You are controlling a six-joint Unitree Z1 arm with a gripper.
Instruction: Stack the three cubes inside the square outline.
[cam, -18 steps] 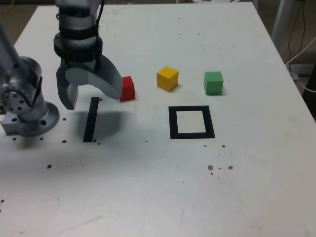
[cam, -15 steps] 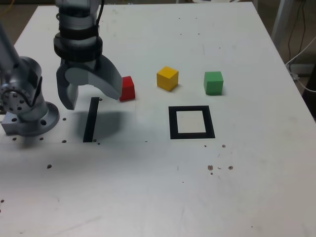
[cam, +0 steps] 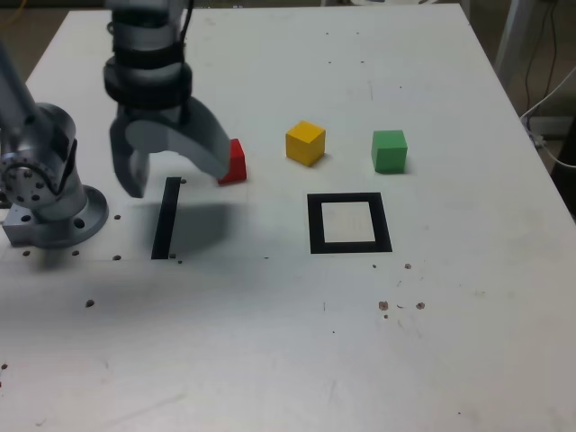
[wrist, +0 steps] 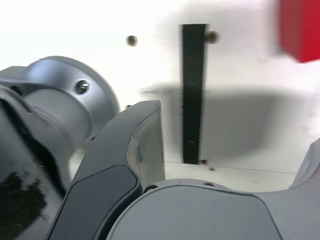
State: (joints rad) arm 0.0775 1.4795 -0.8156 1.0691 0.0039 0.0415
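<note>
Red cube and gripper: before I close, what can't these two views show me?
- Small red cube: in the exterior view the open grey gripper covers one side; the wrist view's edge cuts it off and it is blurred.
- Gap between gripper and cube: unclear.
- Yellow cube, green cube, square outline: absent from the wrist view.

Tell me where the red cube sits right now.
In the exterior view the red cube rests on the table, left of the yellow cube, partly hidden behind the open gripper, up-left of the square outline.
</note>
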